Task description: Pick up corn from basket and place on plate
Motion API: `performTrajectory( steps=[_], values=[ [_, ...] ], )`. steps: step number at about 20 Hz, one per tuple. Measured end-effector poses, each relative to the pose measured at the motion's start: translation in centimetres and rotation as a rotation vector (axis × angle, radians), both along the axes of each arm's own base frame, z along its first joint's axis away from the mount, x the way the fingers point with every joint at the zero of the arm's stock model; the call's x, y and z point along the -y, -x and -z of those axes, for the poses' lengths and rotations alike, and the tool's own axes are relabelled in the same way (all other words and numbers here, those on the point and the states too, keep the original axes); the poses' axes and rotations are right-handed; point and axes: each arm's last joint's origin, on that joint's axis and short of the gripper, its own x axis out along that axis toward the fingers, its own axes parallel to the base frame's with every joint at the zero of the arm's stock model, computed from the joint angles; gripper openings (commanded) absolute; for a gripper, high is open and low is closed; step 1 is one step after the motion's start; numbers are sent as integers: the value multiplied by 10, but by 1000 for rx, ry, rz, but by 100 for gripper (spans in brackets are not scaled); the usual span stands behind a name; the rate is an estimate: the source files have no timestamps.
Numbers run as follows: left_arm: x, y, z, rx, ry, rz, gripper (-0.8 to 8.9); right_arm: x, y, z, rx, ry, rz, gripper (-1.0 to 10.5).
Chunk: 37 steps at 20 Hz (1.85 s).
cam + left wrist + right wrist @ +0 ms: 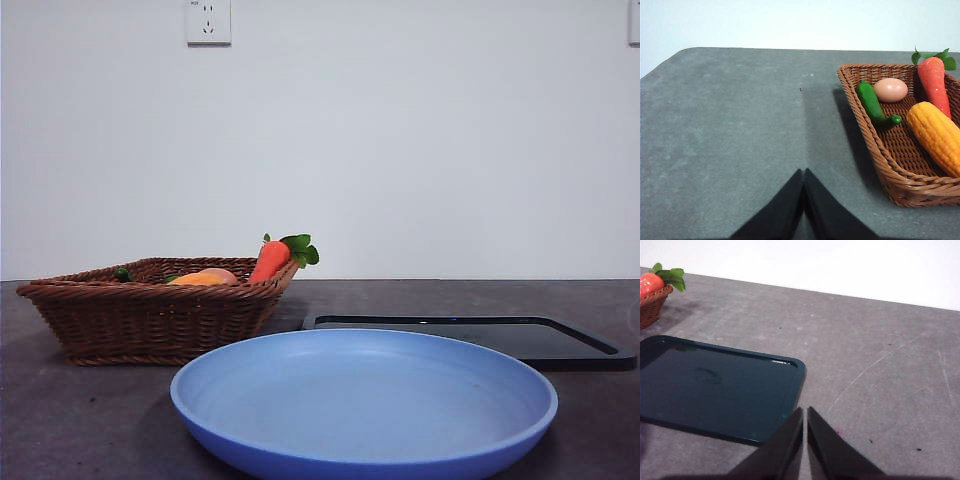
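The corn [936, 135], a bumpy orange-yellow cob, lies inside the brown wicker basket [867, 135]; in the front view only its top [205, 277] peeks over the basket [150, 320] rim at the left. The light-blue plate [365, 400] sits front and centre, with nothing on it. My left gripper [803, 172] is shut, hovering above bare table beside the basket. My right gripper [804, 411] is shut too, above the table by the corner of the black tray. Neither arm shows in the front view.
An orange carrot with green leaves [934, 80], a green pepper [872, 102] and a peach-brown egg [890, 90] share the basket. A flat black tray [715, 387] lies behind the plate to the right [470, 335]. A wall stands behind the table.
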Motion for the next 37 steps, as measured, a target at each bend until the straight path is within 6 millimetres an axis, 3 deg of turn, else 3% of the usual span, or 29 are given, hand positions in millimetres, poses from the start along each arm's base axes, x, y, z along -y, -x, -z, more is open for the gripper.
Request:
performTrajectory(
  steps=[12, 21, 28, 37],
  values=[
    [0, 0, 0, 4, 29, -4, 4, 0, -1, -6, 60, -61, 6, 2],
    [1, 0, 0, -5, 289, -25, 4, -1, -1, -7, 29, -246, -7, 2],
    [4, 3, -6, -63, 434, 71, 4, -2, 1, -8, -37, -393, -12, 2],
    [7, 15, -48, -124, 479, 162, 4, -2, 18, -71, 83, -439, -62, 2]
  ],
)
